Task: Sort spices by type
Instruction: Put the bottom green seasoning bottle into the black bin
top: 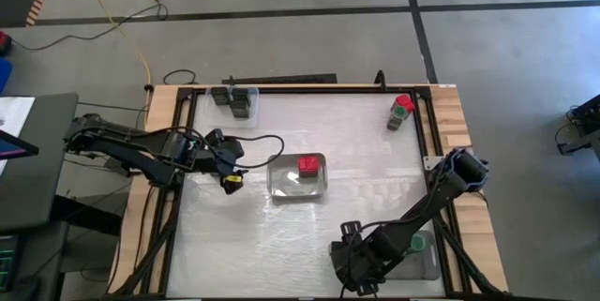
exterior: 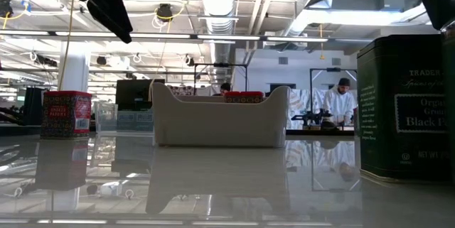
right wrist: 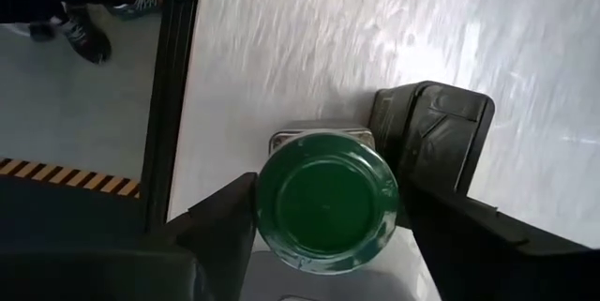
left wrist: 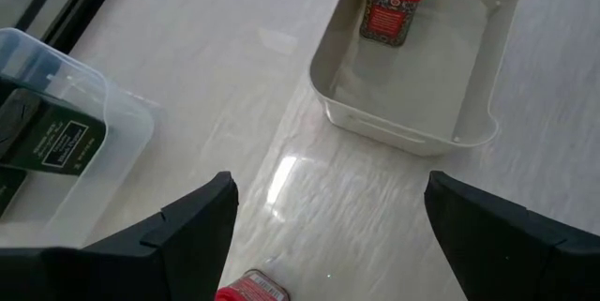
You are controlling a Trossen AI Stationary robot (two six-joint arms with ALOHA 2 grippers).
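My left gripper [top: 228, 172] [left wrist: 328, 188] hangs open over a red spice tin [left wrist: 248, 287] [exterior: 67, 114] that stands on its base on the table, left of the grey tray [top: 281, 191]. One red-capped spice [top: 307, 164] [left wrist: 392, 1] stands in that tray. My right gripper [top: 352, 268] [right wrist: 328, 198] is at the near edge, closing on a green round-capped spice [right wrist: 328, 203]. A black boxy spice [right wrist: 431, 132] [exterior: 405, 107] stands right beside it. The gripper hides the green-capped spice in the high view. My right gripper is closing on the green-capped spice at its round cap [right wrist: 281, 203], now between the two fingers, one on either side. The fingers [right wrist: 220, 221] come from above, pointing down, and the jar's body points away toward the table. It is not lifted yet.
A clear tray [top: 248, 95] [left wrist: 122, 123] at the far edge holds black boxy spices [top: 234, 102] [left wrist: 52, 137]. A red-capped [top: 403, 104] and another spice [top: 396, 120] stand at the far right corner. A tray [top: 427, 262] near the right arm holds a green-capped spice [top: 415, 242]. Bare table lies between.
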